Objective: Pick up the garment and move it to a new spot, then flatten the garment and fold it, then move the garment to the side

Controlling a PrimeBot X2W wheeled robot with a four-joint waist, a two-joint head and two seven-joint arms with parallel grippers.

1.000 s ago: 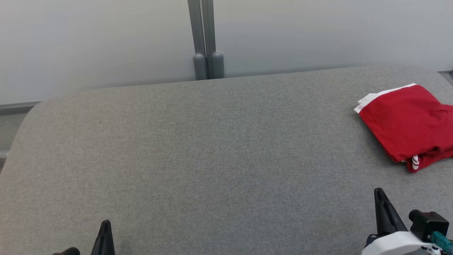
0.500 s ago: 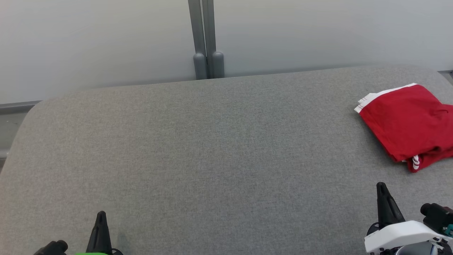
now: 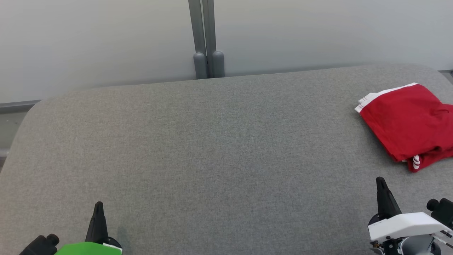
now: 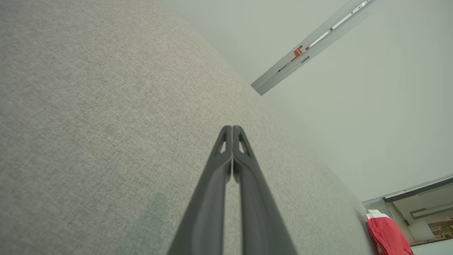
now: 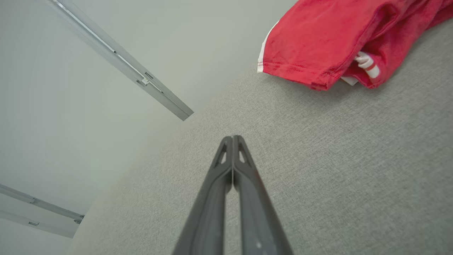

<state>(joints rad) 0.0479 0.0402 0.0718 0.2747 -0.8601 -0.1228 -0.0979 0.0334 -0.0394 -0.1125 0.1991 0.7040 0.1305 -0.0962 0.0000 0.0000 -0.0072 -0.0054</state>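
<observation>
at the lower left of the head view the left gripper [image 3: 98, 207] rises from the bottom edge. its two dark fingers are pressed together into one thin point with nothing between them. a green patch [image 3: 88, 248] on its arm sits just below. in the left wrist view the left gripper [image 4: 232, 130] has its tips meeting above bare grey cloth and holds nothing.

the grey padded surface [image 3: 212, 148] spreads across the middle, with rounded far corners. behind it stands a pale wall with a grey double post [image 3: 206, 39] near the centre.

further right, the red garment [image 3: 407, 124] lies folded near the far right corner of the surface. white trim shows along its upper left edge and a small white-banded piece pokes out at its near edge; its right part runs past the frame. the left wrist view catches the garment [image 4: 387, 235] small at the lower right.

at the lower right the right gripper [image 3: 380, 181] points up from a white housing [image 3: 403, 223], fingers closed tight and empty. it is apart from the garment, which lies beyond it. in the right wrist view the right gripper [image 5: 232, 139] hangs over bare cloth with its tips touching, and the garment [image 5: 318, 42] lies at the upper right.
</observation>
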